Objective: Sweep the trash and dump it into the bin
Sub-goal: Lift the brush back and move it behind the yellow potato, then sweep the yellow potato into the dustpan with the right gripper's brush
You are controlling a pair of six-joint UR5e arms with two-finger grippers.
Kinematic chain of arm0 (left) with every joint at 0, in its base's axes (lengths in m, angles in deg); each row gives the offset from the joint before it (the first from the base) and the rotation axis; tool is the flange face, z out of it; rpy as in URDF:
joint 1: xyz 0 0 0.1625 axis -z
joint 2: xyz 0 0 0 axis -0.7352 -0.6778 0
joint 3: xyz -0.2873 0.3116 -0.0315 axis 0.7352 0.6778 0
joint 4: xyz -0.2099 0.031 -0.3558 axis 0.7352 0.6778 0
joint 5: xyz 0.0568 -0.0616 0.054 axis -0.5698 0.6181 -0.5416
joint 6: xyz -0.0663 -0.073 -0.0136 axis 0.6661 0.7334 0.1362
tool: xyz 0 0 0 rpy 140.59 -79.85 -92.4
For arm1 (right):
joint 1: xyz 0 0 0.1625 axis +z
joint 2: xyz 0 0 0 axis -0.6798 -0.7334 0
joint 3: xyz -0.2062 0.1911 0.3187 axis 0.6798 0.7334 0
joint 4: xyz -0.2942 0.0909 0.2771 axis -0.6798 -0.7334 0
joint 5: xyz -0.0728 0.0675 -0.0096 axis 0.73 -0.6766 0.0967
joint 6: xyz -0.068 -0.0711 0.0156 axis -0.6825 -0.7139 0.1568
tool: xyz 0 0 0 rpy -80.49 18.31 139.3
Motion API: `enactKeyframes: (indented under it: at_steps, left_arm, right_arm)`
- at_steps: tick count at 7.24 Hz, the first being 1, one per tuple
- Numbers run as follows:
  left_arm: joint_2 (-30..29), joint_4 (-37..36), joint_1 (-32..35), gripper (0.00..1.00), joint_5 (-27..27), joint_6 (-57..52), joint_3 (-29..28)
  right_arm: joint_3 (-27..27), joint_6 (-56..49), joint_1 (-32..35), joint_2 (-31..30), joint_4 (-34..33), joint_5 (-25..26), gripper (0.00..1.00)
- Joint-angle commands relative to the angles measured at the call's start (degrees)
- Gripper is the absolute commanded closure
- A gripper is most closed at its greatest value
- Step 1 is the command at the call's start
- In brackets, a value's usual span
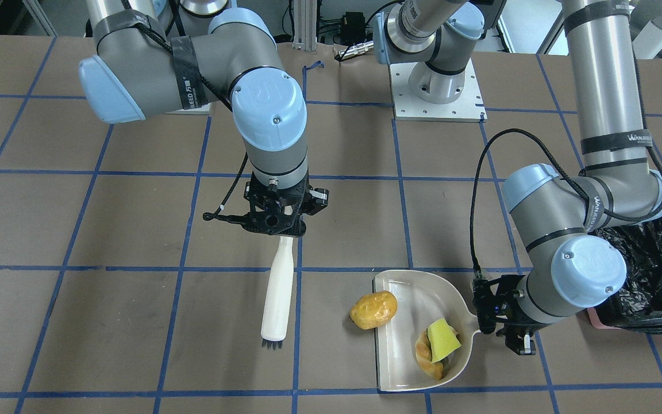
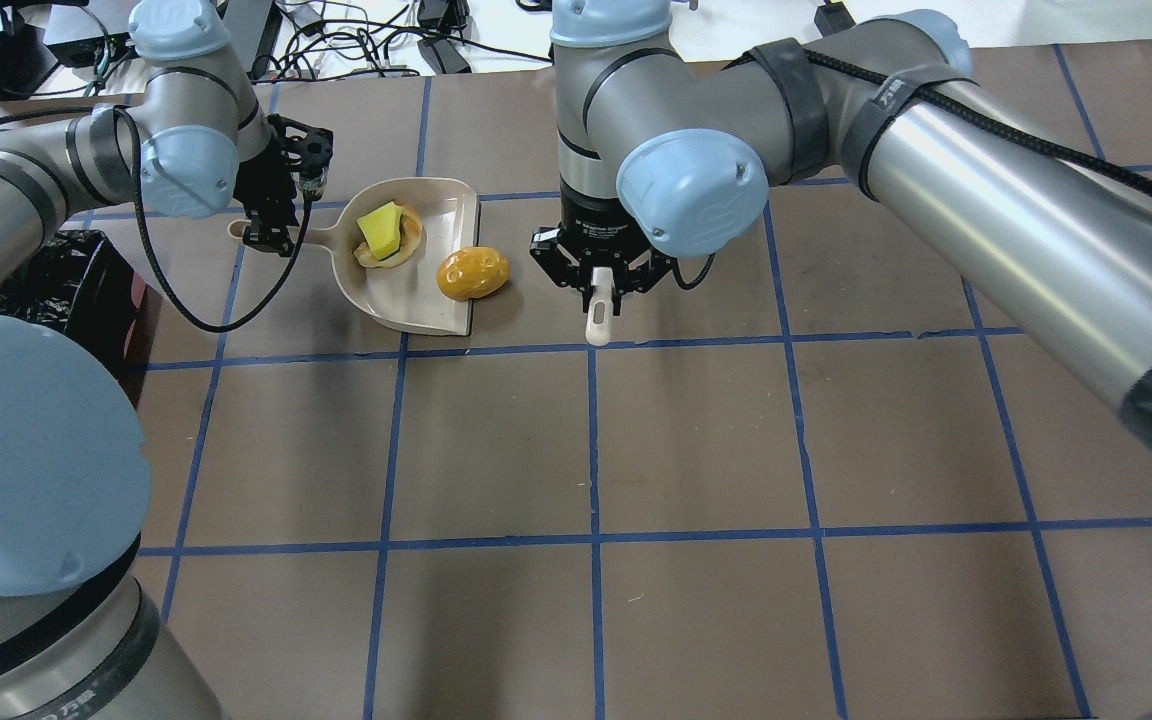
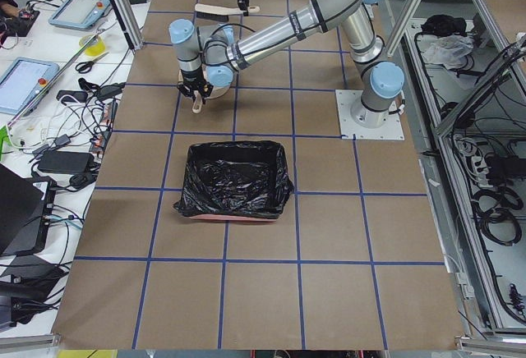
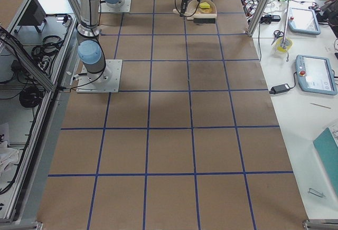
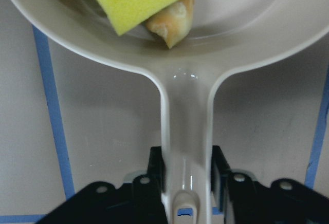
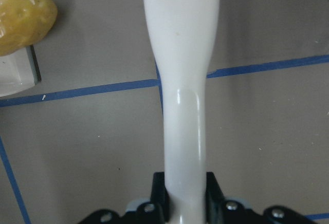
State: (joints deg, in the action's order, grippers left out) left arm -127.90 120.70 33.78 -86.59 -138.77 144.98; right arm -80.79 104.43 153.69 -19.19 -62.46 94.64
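The golden-brown potato-shaped lump (image 1: 373,309) lies across the open lip of the dustpan (image 1: 401,347), between the two grippers, partly on the lip and partly on the table (image 1: 135,218). Its long axis runs roughly across that lip, one end pointing into the pan toward the left gripper (image 5: 187,183) and the other out toward the brush (image 1: 278,293). Deeper in the pan, close to the left gripper, the yellow-green wedge (image 1: 442,339) rests on top of the tan bread-like pieces (image 1: 426,355). The left gripper is clamped on the dustpan's handle. The right gripper (image 6: 185,196) is clenched on the brush's handle, and the brush reaches away from it with its bristles at the far end, well to the side of the lump. The bin (image 1: 658,270) stands just behind the left arm's wrist. The lump looks smooth and rounded, so a stroke catching only one end would likely spin or roll it along the lip rather than in. A steep tilt on the way to the bin could shed the wedge early.
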Motion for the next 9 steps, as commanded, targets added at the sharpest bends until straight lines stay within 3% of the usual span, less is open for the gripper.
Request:
enactKeyframes:
  at_steps: [1,3,6,9]
  left_arm:
    - [-0.01,0.00,0.01,1.00,0.03,0.09,0.00]
    - [-0.01,0.00,0.01,1.00,0.03,0.09,0.00]
    - [-0.01,0.00,0.01,1.00,-0.06,0.09,0.00]
    - [-0.01,0.00,0.01,1.00,-0.06,0.09,0.00]
  right_arm:
    - [-0.13,3.81,3.90,5.52,-8.30,-0.06,1.00]
    - [-0.13,7.26,6.38,9.49,-13.96,-0.14,1.00]
    - [0.92,8.93,6.38,12.30,-15.19,-2.78,1.00]
    - [5.57,15.59,8.13,15.64,-15.11,-3.48,1.00]
